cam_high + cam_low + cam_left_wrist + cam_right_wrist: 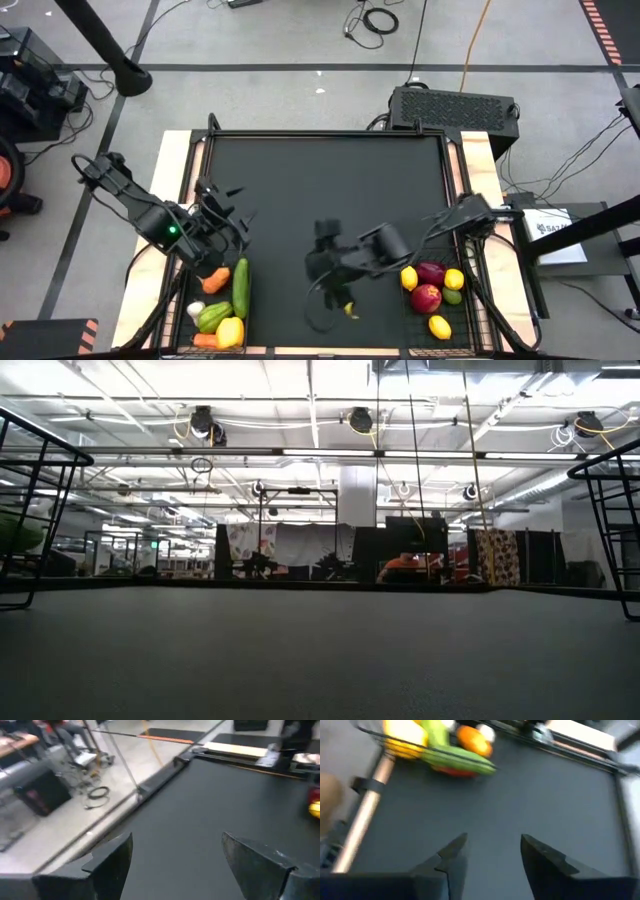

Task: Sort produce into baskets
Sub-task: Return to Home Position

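Produce (213, 317) sits in baskets: orange carrot (215, 280), green cucumber (241, 287), yellow pepper (230, 332) in left black wire-mesh basket (187, 300); yellow lemons (408, 277), red apple (426, 297) in right black wire-mesh basket (470, 312). Left gripper (175, 845) and right gripper (492, 842) both over flat black tabletop (320, 180), fingers wide apart, holding nothing.

1. Black flat tabletop (330, 190), with light wood strips (175, 160) along left and right edges.
2. Black perforated box (455, 105) on grey floor, just behind far right table corner.
3. Coiled black cables (378, 18) beyond the table; orange cable (474, 40) leading toward the box.
4. Hazard tape (598, 22), orange-black, far right on floor.
5. White labelled sheet (553, 225) right of table.
6. Low view: hall with ceiling strip lights (420, 453).
7. Left wrist view: cable coil (98, 792) and dark case (42, 795) on floor beside table.
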Robot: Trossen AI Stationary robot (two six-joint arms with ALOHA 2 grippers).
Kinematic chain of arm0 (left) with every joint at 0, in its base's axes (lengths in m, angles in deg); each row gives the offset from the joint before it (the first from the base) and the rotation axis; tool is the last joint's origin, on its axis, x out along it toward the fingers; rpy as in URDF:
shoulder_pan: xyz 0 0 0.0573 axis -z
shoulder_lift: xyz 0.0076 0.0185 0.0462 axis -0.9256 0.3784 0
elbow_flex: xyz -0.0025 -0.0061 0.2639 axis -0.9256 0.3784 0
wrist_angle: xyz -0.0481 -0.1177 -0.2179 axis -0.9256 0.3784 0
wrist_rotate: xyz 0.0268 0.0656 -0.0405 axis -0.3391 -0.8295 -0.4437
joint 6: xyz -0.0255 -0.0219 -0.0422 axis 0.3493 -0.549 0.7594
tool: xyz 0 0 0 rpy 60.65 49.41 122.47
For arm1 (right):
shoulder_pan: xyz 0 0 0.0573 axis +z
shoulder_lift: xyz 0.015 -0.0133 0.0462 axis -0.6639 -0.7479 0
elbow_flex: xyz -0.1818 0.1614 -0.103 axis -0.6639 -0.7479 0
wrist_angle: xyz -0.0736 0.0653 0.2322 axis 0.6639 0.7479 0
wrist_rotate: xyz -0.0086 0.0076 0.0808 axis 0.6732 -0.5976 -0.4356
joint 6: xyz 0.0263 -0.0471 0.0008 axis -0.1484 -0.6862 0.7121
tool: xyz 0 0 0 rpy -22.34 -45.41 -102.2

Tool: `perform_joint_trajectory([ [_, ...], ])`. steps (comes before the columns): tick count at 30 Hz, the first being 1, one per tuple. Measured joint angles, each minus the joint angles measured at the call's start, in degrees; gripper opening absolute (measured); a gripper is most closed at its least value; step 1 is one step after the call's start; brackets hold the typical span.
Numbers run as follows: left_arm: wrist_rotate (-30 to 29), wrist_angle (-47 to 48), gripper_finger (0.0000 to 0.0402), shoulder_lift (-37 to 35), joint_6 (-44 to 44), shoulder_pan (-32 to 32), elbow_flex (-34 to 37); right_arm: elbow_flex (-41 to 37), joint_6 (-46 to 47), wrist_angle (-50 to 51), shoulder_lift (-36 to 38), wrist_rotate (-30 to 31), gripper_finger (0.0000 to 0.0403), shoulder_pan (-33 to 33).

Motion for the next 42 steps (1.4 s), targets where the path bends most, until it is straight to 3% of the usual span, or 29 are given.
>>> perform_joint_trajectory([
  [5, 0.7, -9.98, 0.0279, 0.04, -3.23, 1.87, 4.62, -0.84, 1.21, 8.25, 6.95, 3.56, 0.0129, 0.48],
  [9, 2.72, -15.21, 0.0215, 0.0, -7.12, 1.83, 7.69, -9.76, 0.48, 7.1, 14.12, 4.78, 0.0071, 1.56],
  [13, 5.75, -22.39, 0.0132, -0.02, -13.03, 0.72, 10.01, -28.5, -0.85, -4.27, 25.45, 4.94, 0.0012, 1.81],
  [17, 7.85, -32.4, 0.0046, 0.03, -24.89, -1.39, 11.7, -49.97, -1.2, -21.72, 37.83, 2.49, 0.0009, 1.03],
  [19, 12.71, -36.63, 0.0013, 0.0, -31.05, -3.73, 11.75, -59.51, -2.18, -32.03, 43.22, 1.39, 0.0007, -0.31],
  [22, 22.14, -44.1, 0.001, 0.79, -38.88, -8.94, 11.77, -72.18, -4.53, -44.59, 49.92, 0.21, 0.0002, -3.11],
  [28, 27.58, -47.26, 0.0004, 4.01, -48.99, -16.96, 11.8, -90.94, -9.38, -67.4, 57.22, -5.45, 0.0001, -11.09],
  [34, 28.23, -51.61, 0.0007, 4.48, -53.03, -23.56, 13.99, -100.39, -10.2, -79.06, 58.48, -14.58, 0.0, -18.56],
  [42, 35.93, -74.78, 0.0008, 1.19, -59.68, -27.0, 30.24, -109.6, -5.71, -87.93, 58.59, -16.19, 0.0, -21.44],
])
